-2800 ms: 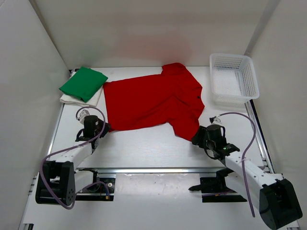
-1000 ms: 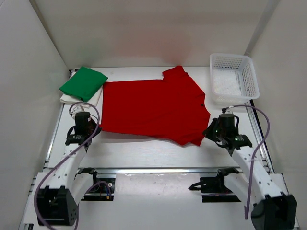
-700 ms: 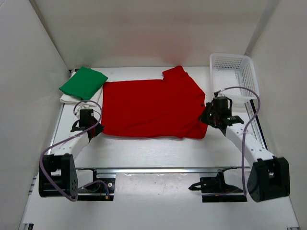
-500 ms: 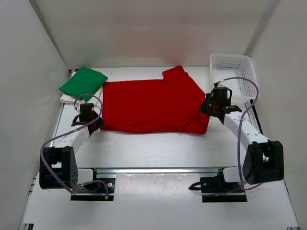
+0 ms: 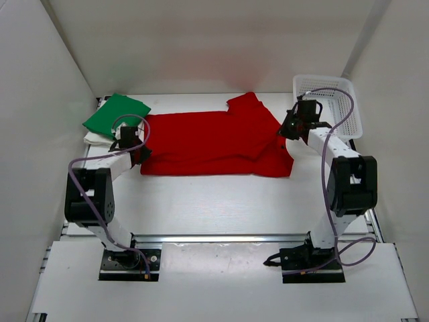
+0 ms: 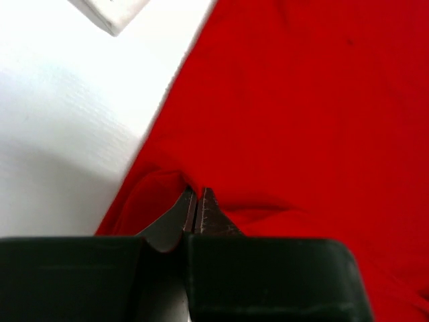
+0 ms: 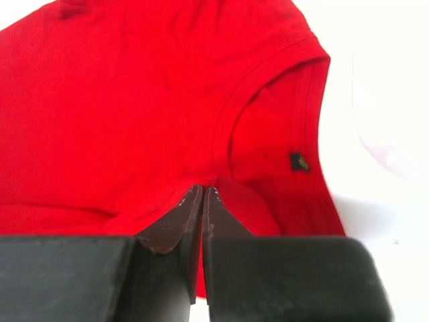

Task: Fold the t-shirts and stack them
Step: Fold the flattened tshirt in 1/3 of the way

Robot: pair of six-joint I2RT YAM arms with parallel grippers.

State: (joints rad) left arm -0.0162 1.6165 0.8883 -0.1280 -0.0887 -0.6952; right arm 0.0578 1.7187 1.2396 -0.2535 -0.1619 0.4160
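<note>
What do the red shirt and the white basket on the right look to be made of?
The red t-shirt: soft matte knit cloth, likely cotton; it drapes flat, bunches into folds, and shows a stitched neckband. The basket: apparently rigid white plastic; its open mesh walls hold a crisp shape.

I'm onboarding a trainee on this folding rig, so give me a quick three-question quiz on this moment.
1. True or false: the left gripper and right gripper are both shut on the red t-shirt.
2. What lies under the green t-shirt? A the red t-shirt; B a white t-shirt; C a second green one.
3. Fill in: the mesh basket stands on the robot's ____ side.
Key: 1 true; 2 B; 3 right.
</note>
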